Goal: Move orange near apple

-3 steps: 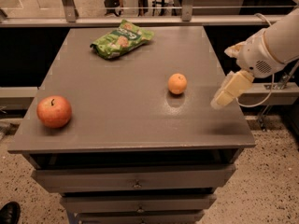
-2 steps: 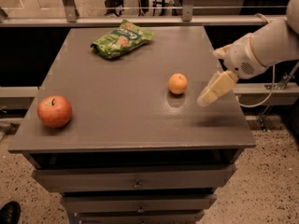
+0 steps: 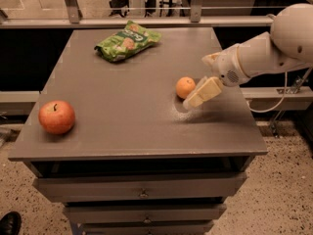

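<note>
1. Table point(image 3: 132, 131): grey, flat top, seen from the front and above. Drawers point(image 3: 142, 186) are stacked below the top, each with a small central pull.

2. Orange point(image 3: 185, 87): small, round, plain orange. It rests on the right half of the table, about midway between the front and back edges, and casts a soft shadow on the surface at its base. It is well apart from the apple, with most of the table's width between them.

3. Apple point(image 3: 57, 117): larger, red-orange with paler patches, stem up. It stands near the front left corner of the table.

4. Snack bag point(image 3: 127, 40): green, crinkled, lying flat toward the back of the table, left of centre. It is apart from both fruits.

5. Arm point(image 3: 264, 53): white, reaching in from the right edge over the table's right side. A thin cable point(image 3: 274, 102) hangs beneath it.

6. Gripper point(image 3: 191, 101): cream-coloured, angled down and to the left, low over the table. Its tip is just beside the orange, on the fruit's right and front side. Contact with the orange cannot be made out; the gripper is open. It holds nothing that shows.

7. Shoe point(image 3: 10, 223): dark, on the speckled floor point(image 3: 283, 199) at the bottom left corner.
</note>
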### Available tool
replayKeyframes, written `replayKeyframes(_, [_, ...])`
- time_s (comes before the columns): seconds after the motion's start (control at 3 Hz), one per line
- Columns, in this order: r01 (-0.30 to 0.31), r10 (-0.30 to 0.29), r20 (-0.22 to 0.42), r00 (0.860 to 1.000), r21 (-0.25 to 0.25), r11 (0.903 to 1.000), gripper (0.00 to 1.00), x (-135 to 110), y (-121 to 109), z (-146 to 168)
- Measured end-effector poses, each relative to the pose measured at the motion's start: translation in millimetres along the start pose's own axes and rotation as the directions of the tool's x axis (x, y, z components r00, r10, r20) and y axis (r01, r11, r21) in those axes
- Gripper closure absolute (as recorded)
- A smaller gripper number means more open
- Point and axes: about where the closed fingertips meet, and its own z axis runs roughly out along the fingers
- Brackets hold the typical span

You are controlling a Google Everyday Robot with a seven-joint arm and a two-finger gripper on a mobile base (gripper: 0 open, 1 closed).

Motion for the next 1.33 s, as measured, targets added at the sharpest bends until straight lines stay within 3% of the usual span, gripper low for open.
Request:
replayKeyframes(0.33, [-0.024,0.025,0.031,0.999,-0.016,0.9996,0.00,-2,4,16])
replayKeyframes(0.67, [-0.046,0.047,0.043,0.998,-0.030,0.9985,0.16,-3,8,26])
replayKeyframes(1.0, [-0.072,0.074,0.050,0.996,-0.029,0.9970,0.48,-1,8,27])
replayKeyframes(1.33, [-0.084,0.086,0.061,0.994,-0.027,0.9961,0.71,-4,7,24])
